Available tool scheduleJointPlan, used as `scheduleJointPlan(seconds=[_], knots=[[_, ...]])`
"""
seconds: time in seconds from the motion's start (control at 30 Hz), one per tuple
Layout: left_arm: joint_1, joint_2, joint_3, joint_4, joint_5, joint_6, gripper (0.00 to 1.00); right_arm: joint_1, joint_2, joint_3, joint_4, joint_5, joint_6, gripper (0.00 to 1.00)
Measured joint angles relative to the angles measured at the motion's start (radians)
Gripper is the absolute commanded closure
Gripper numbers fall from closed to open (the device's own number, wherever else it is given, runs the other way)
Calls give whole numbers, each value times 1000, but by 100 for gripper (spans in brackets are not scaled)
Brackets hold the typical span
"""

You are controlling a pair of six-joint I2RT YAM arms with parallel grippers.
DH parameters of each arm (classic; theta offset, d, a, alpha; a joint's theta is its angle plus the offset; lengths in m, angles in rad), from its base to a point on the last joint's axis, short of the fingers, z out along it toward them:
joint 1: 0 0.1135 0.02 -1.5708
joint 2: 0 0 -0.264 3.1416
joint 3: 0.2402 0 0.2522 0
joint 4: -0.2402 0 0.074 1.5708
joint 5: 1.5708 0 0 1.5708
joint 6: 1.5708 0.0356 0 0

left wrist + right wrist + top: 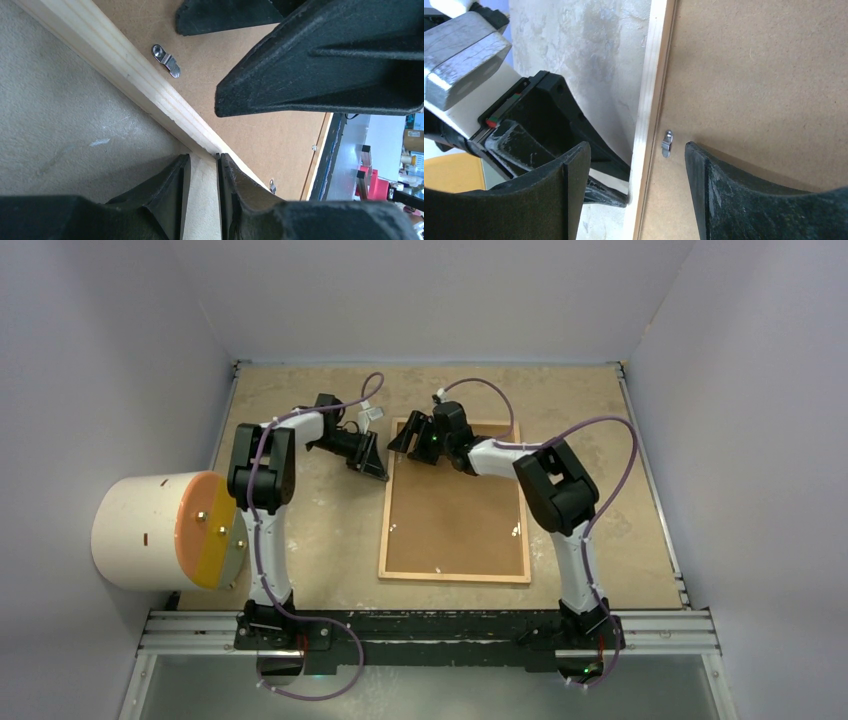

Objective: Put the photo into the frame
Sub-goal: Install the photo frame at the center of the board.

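The scuffed beige table (330, 540) carries a light-wood frame (455, 577) lying flat, its brown backing board (455, 525) facing up.

legible text: none, any view
thin light-wood rectangular frame (125, 70): unmarked
brown fibreboard backing panel (455, 510): unmarked
small distant containers (411, 142): labels too blurred to read

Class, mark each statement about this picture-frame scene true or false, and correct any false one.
1. The frame lies flat with its brown backing board facing up. True.
2. The left gripper is clamped on the frame's wooden edge. True.
3. The right gripper is shut on a metal clip. False: it is open, with the clip between its fingers.
4. The photo lies on the table beside the frame. False: no photo shows in any view.
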Motion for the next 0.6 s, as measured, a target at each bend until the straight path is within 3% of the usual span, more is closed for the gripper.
scheduleJointPlan(seconds=[0.6], knots=[[3,0,-21,30,22,-1,72,1,60,60,23,-31,15,33]])
